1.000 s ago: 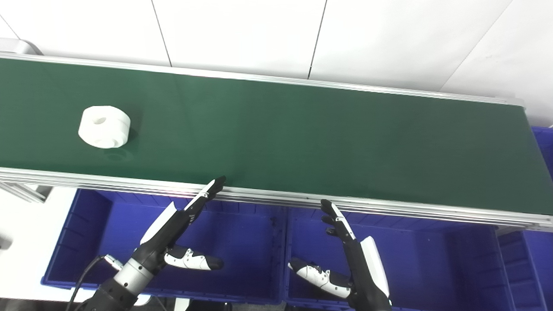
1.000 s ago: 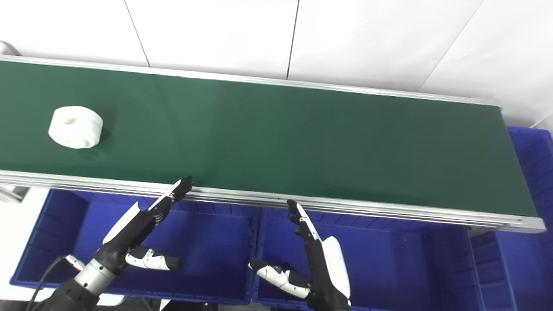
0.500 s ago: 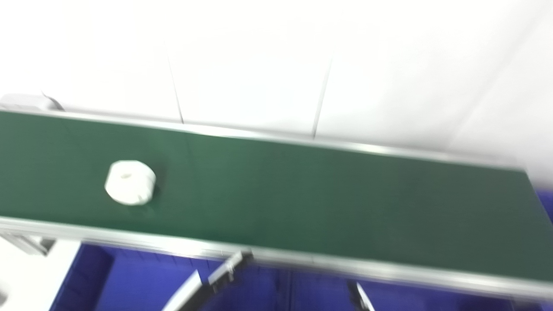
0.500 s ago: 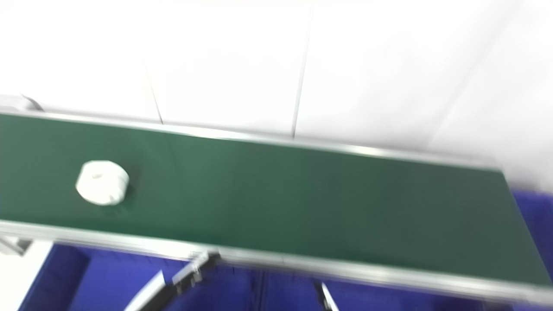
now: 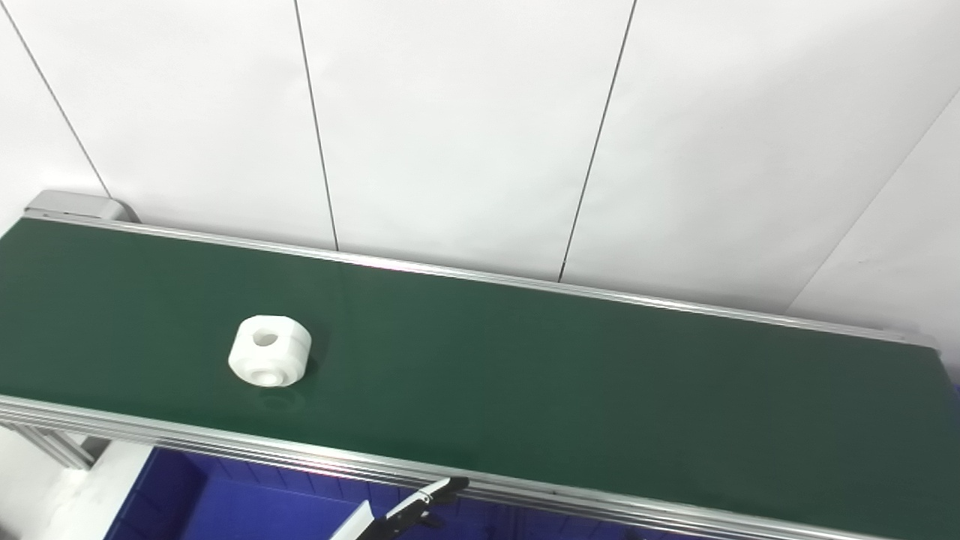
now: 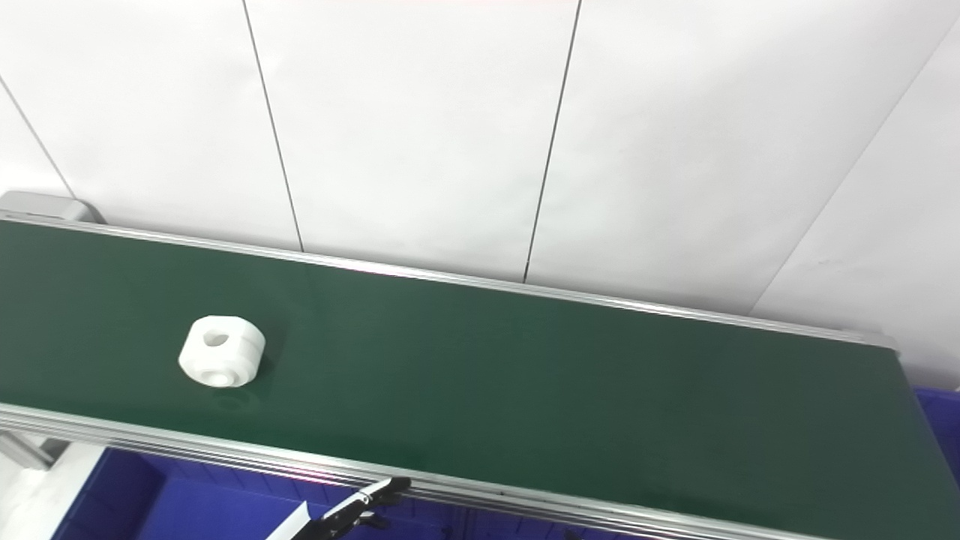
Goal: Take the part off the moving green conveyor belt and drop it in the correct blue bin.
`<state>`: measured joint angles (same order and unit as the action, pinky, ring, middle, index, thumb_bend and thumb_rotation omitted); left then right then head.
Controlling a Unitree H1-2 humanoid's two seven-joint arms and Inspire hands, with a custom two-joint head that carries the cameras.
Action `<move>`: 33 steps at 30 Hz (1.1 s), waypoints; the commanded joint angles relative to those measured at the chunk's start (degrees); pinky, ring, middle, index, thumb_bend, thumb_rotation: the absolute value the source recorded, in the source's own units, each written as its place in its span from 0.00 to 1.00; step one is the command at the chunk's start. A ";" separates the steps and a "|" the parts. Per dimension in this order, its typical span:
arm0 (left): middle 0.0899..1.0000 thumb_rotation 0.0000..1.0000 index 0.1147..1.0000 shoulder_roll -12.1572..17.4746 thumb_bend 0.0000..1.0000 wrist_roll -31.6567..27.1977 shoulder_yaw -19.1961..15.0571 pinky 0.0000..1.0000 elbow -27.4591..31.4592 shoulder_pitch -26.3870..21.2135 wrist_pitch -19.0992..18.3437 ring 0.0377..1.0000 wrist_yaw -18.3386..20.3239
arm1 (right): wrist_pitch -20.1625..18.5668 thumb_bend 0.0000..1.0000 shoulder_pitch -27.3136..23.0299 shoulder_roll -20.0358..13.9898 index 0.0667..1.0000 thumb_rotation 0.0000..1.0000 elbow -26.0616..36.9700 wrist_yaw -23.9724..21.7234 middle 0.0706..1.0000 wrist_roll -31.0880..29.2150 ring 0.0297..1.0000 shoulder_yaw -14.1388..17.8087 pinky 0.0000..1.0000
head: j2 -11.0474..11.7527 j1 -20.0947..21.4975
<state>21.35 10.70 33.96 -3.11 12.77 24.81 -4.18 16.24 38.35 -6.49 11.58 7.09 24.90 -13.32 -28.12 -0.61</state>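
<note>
A white round part (image 5: 270, 350) with a hole through its middle lies on the green conveyor belt (image 5: 600, 390), on the belt's left portion and nearer its front edge. Only the outstretched fingertips of my left hand (image 5: 418, 511) show at the bottom edge, just below the belt's front rail and well to the right of the part. They are straight and hold nothing. My right hand is out of the picture. A strip of a blue bin (image 5: 225, 510) shows under the front rail at lower left.
Aluminium rails (image 5: 225, 448) run along the front and back of the belt. A white panelled wall (image 5: 465, 135) rises right behind it. The corner of another blue bin (image 6: 941, 420) peeks past the belt's right end.
The camera has tilted up, so the belt sits lower in the picture and the bins and hands have mostly dropped out of it. The white part has ridden rightward along the belt.
</note>
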 commanded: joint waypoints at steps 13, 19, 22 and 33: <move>0.91 0.59 0.91 3.16 0.76 -2.18 -0.50 0.77 11.23 -1.28 2.10 0.87 -3.14 | 1.95 0.64 0.00 -0.98 0.97 0.35 2.22 -0.89 0.95 -2.61 0.93 0.96 0.88 | -2.75 -1.10; 0.90 0.60 0.91 2.51 0.81 -7.53 -8.60 0.78 16.64 -2.57 1.56 0.87 2.65 | 0.71 0.63 0.25 -1.04 0.99 0.35 4.17 -2.41 0.95 -3.50 0.94 1.31 0.92 | -5.10 -2.14; 0.91 0.58 0.90 1.88 0.85 -8.93 -12.21 0.79 17.61 -3.89 0.02 0.87 5.09 | 0.13 0.63 0.38 -0.84 0.99 0.38 4.80 -3.05 0.95 -3.59 0.93 1.50 0.90 | -5.18 -2.16; 0.99 0.57 0.99 0.07 0.77 -4.74 -20.42 0.93 20.59 -9.93 -6.90 0.97 11.34 | 0.67 0.60 -0.16 -0.64 0.99 0.44 5.23 -3.68 0.95 -3.33 0.94 1.56 0.92 | -8.22 -2.24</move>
<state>21.05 4.86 14.63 16.57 4.42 18.39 6.59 16.07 37.93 -7.15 14.67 3.66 21.79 -11.90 -36.38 -2.81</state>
